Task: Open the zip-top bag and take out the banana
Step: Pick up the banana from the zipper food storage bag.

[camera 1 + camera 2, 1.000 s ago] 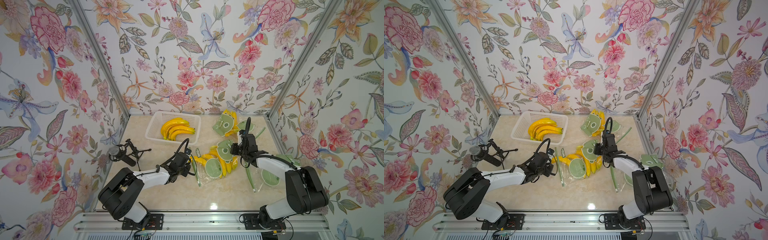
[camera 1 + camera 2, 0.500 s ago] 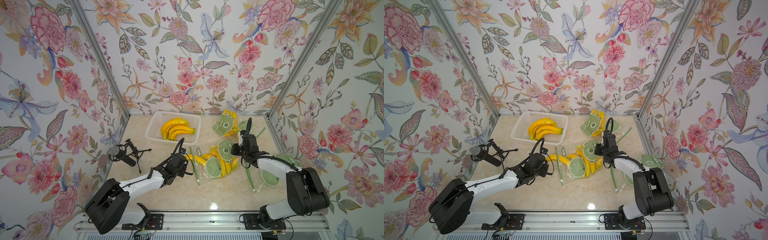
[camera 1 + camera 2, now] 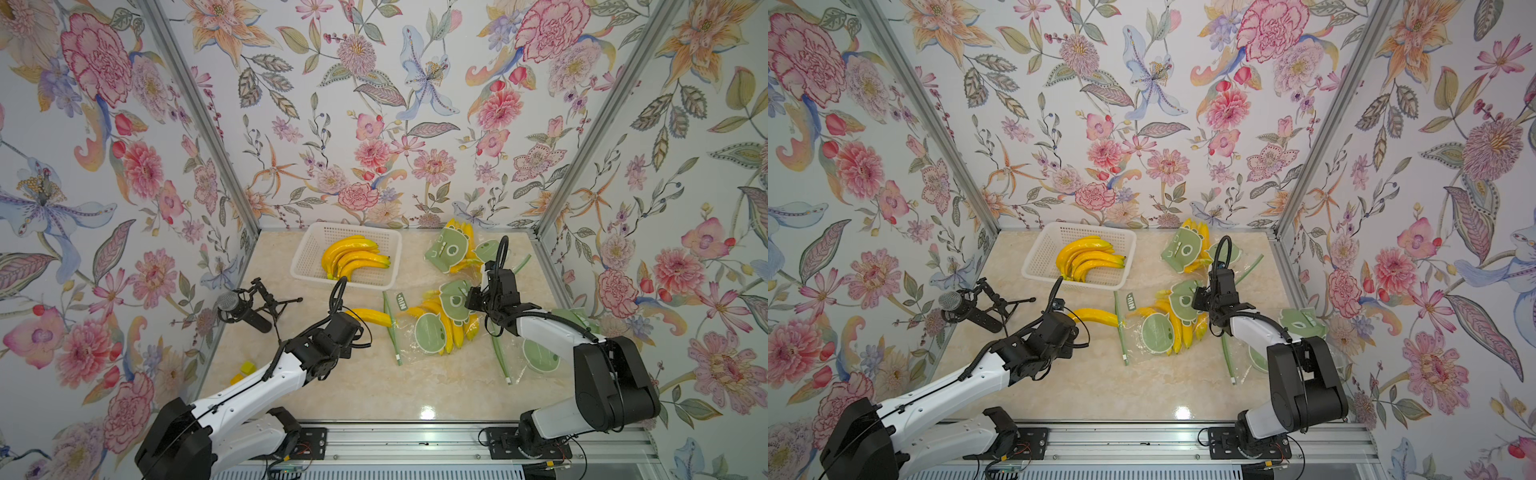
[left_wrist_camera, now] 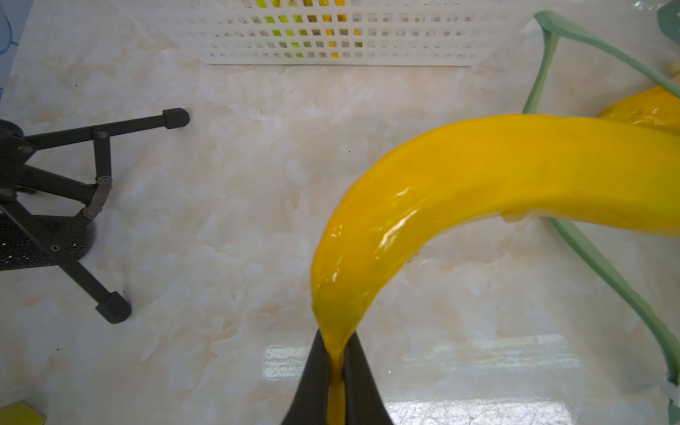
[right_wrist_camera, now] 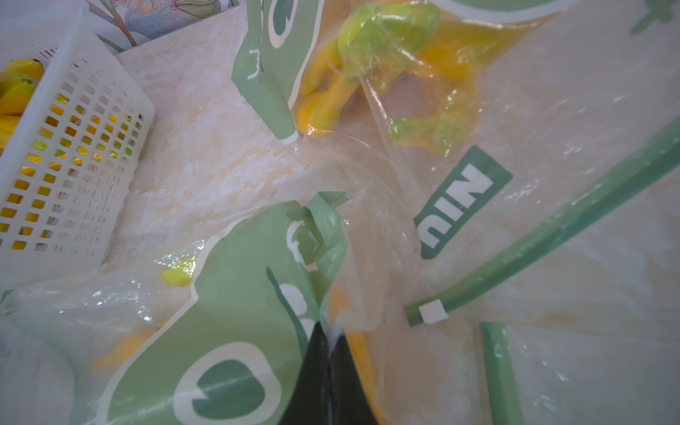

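The left gripper has its two black, wedge-shaped fingers pressed together on the thin stem end of a banana, a glossy, smooth, deep-yellow crescent that looks like moulded plastic. The fruit curves away from the fingertips above the tabletop, and its far end lies at the open mouth of the zip-top bag, between the two pale green zip strips; both top views show it stretching from the left wrist to that mouth. The right gripper is closed as well, pinching a fold of the bag's thin, crinkled clear film beside a green printed patch with white outlines. More yellow bananas show through the film. Near it lie two more bags of the same kind, one at the back and one under the right arm. A white plastic lattice basket at the back of the table holds a bunch of bananas. On the left side a black microphone with a mesh head lies on a small folding tripod. The table is a polished, cream, marble-patterned slab that catches a bright glare near its front edge. Floral wallpaper in pinks, oranges and blues covers three walls joined by aluminium posts.
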### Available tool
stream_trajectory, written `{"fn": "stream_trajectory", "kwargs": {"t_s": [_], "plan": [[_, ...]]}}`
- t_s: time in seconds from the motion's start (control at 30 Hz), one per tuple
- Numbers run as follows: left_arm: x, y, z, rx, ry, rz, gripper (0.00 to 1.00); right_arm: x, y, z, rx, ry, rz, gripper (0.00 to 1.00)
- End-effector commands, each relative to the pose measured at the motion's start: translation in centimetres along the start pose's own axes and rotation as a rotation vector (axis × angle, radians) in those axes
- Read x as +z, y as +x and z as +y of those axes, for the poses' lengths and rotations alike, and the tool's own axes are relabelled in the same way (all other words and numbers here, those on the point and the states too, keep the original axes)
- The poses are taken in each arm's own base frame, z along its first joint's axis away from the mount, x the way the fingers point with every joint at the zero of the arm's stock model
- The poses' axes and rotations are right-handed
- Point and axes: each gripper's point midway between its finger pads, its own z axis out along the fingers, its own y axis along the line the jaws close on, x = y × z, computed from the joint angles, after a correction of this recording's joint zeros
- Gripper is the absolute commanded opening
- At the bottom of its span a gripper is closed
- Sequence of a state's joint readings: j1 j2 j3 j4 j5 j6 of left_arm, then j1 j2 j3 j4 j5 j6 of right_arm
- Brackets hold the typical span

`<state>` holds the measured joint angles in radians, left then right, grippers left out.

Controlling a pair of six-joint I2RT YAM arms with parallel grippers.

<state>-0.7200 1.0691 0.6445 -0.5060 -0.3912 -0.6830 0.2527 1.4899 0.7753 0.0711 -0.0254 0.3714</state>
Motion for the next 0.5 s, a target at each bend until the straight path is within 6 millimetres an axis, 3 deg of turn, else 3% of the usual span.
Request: {"fn": "stream_trajectory", "kwargs": {"t_s": [0.0,0.2,0.33,0.47], "plan": [[-1.9,-1.2,2.7,-0.080,-0.111,-0.030,0.08,-0.2,0.0,-0.6,0.009,0.023,-0.003,0.00],[-3.8,-4.5,5.9,-0.168,-0.158,-0.099,0.08,-0.5,-0.1,-0.4,0.018,0.010,-0.008,0.00],[-4.5,-8.2,7.8,-0.195,-0.158,-0.160,0.08,-0.7,-0.1,-0.2,0.018,0.002,-0.011,0.00],[-3.9,-12.9,8.6,-0.209,-0.175,-0.203,0.08,-0.9,0.0,-0.2,0.022,-0.002,-0.015,0.00]]}}
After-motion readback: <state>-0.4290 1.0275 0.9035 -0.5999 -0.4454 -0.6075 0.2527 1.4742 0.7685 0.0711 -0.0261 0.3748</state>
